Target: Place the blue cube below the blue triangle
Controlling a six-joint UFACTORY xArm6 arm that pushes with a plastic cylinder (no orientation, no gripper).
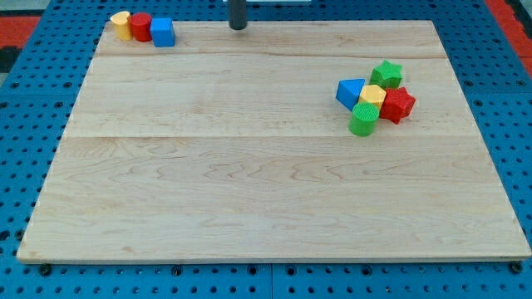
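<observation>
While the blue cube (163,32) sits at the counter's (249,191) top-left corner, touching a red cylinder (140,26) with a yellow block (121,25) beyond it, the task looks unstarted: the blue triangle (350,91) lies well apart at right (clustered with other blocks). No pincer exists; the tip (238,26) holds nothing, right of the cube. Pale wood-grain counter, matte blocks.

Only a short stretch of the arm shows: a straight rod, dark grey to near black, round in section like a smooth cylinder. Its surface looks matte and plain (no screws, cables or markings can be made out on it). A faint lighter sheen runs down one side. My tip (238,28) ends blunt and slightly rounded, the same dark colour as the rest.
</observation>
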